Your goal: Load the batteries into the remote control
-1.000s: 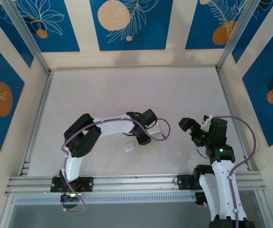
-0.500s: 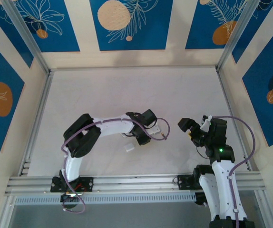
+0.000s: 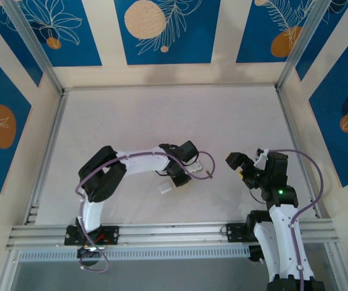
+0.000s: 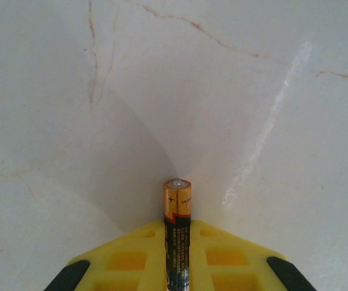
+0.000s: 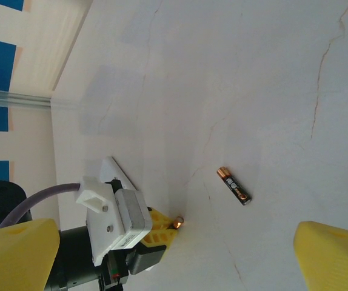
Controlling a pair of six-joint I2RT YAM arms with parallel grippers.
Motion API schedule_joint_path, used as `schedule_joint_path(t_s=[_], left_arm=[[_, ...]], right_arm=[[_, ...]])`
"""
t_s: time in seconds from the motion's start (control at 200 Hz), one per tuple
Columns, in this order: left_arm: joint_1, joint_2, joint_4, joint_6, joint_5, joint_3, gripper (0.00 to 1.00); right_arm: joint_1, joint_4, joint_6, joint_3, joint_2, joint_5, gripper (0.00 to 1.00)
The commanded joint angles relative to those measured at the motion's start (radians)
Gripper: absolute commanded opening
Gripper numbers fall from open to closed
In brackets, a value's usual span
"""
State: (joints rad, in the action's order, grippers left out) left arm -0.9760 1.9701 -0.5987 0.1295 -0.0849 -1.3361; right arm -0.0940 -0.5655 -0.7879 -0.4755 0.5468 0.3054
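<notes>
Pinching one battery (image 4: 177,200) along its dark body, the left end effector (image 4: 177,233) is clenched, the gold tip poking out over the counter (image 4: 253,91). The battery looks light, stiff and slick, so mid-barrel seems the surest hold. The right end effector (image 3: 242,168) gapes wide near the second battery (image 5: 233,186), which lies loose. The white remote (image 3: 208,160) sits just beside the left arm's tip.
</notes>
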Motion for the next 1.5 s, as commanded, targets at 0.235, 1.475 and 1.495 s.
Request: schedule_joint_path(t_s=[0.235, 1.475, 1.495], left_arm=[[-0.024, 0.045, -0.079, -0.004, -0.038, -0.077, 0.14], [-0.012, 0.004, -0.081, -0.062, 0.003, -0.145, 0.06], [-0.009, -0.009, -0.067, -0.067, 0.006, -0.131, 0.06]], right_arm=[[0.008, 0.008, -0.009, 0.026, -0.005, 0.037, 0.99], [0.031, 0.032, 0.013, 0.029, -0.029, 0.044, 0.99], [0.035, 0.037, 0.015, 0.030, -0.031, 0.044, 0.99]])
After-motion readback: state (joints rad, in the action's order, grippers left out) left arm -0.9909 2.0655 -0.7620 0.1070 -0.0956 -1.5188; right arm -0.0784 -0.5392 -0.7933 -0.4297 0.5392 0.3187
